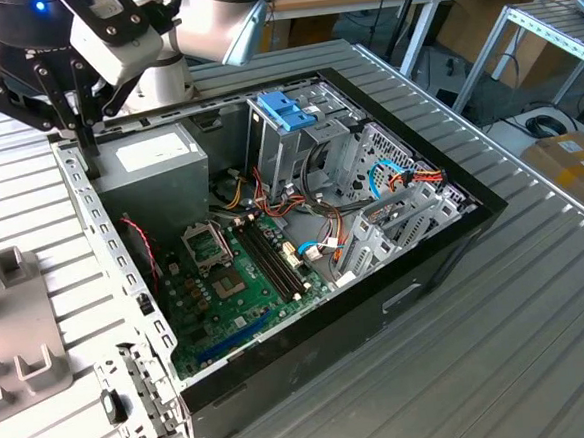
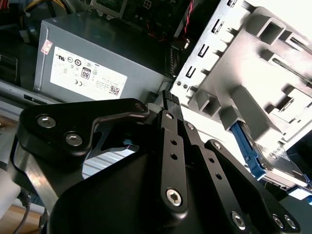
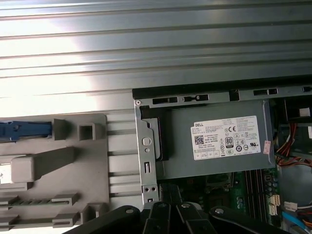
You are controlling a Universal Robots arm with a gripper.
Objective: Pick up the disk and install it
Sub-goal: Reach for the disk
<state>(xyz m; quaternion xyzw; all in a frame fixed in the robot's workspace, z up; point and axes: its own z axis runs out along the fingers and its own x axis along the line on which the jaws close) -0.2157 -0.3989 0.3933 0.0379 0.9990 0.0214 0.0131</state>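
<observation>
The disk [image 2: 276, 165], a dark drive with a white label and a light-blue carrier rail [image 2: 245, 146], lies in a grey plastic fixture [image 2: 253, 92] beside the open computer case. The rail's blue end [image 3: 24, 130] pokes out of that fixture [image 3: 73, 161] in the first wrist view. My gripper [image 1: 84, 143] hangs over the case's rear corner by the grey power supply [image 1: 152, 159], a fair way from the disk. Its black fingers [image 2: 168, 105] stand pressed together with nothing between them; they rise into the first wrist view as the gripper [image 3: 173, 212].
The open case [image 1: 445, 258] shows a green motherboard [image 1: 236, 283], cable bundles and a silver drive cage with a deeper-blue latch [image 1: 286, 109]. A perforated metal bracket [image 1: 134, 390] runs along the case's side. The ribbed metal table [image 1: 523, 363] spreads on the exterior view's right.
</observation>
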